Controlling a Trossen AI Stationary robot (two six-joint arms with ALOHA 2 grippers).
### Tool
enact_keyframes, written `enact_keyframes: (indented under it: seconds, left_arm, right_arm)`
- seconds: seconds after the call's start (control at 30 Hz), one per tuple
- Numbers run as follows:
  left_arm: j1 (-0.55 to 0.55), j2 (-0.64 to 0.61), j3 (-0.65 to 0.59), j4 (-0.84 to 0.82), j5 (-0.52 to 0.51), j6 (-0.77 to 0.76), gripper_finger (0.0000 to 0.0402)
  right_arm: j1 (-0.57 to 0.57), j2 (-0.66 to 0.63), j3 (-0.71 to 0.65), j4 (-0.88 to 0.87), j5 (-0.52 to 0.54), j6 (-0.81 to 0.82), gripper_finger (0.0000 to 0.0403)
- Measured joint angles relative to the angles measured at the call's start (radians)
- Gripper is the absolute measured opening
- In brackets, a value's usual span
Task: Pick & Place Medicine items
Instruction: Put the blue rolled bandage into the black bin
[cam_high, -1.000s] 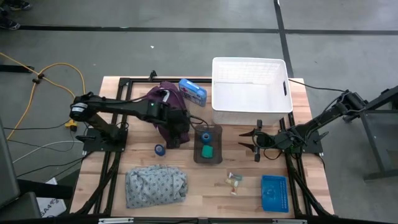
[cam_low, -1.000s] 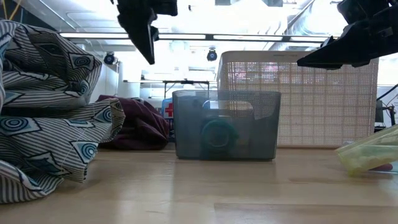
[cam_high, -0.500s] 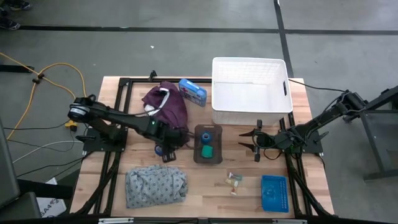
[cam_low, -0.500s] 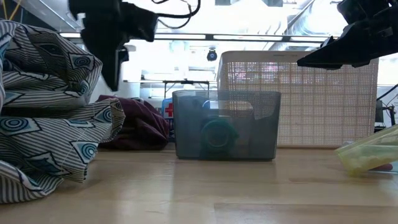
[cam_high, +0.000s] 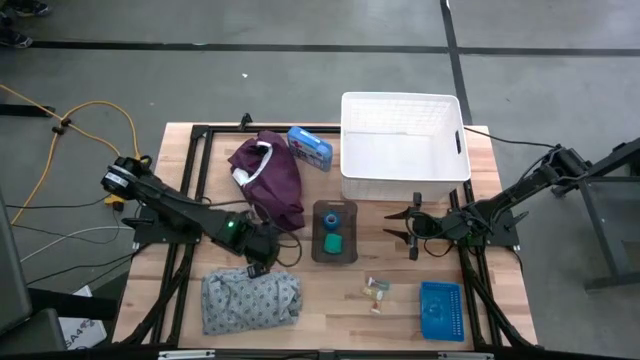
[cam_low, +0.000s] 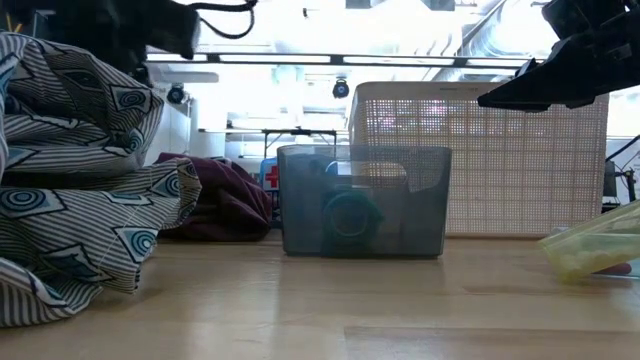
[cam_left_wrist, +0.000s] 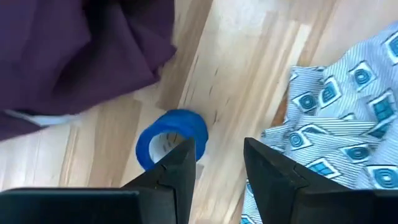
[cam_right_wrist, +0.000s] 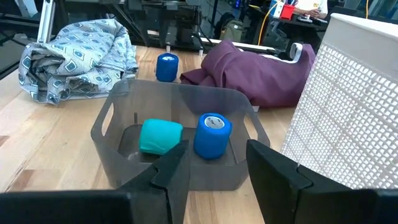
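A blue roll (cam_left_wrist: 169, 138) stands on its end on the wood between the maroon garment (cam_left_wrist: 81, 56) and the grey patterned cloth (cam_left_wrist: 339, 124). My left gripper (cam_left_wrist: 217, 163) is open, and the roll sits just ahead of one fingertip. In the high view that gripper (cam_high: 260, 263) is at the cloth's far edge and the arm hides the roll. A green roll (cam_right_wrist: 160, 135) and another blue roll (cam_right_wrist: 212, 134) sit in the grey bin (cam_right_wrist: 180, 102). My right gripper (cam_high: 393, 225) waits open to the right of the bin. Tiny pale pieces (cam_high: 377, 290) lie on the table.
A white basket (cam_high: 403, 145) stands at the far right, with a blue box (cam_high: 310, 147) to its left. A small blue tray (cam_high: 441, 308) is at the near right. The grey cloth (cam_high: 250, 298) fills the near left and the maroon garment (cam_high: 268, 172) lies far of it.
My left gripper has swung from beside the bin, over the maroon garment's edge, toward the table's near-left, ending over the blue roll at the grey cloth's far edge. My right arm has kept still. No object has moved.
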Motion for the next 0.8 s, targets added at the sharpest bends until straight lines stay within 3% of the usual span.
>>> enact_keyframes:
  seconds: [0.8]
  left_arm:
    - [-0.006, -0.027, -0.121, 0.073, 0.002, 0.009, 0.0129]
  right_arm:
    - [0.0, 0.0, 0.0, 0.0, 0.0, 0.0, 0.0146]
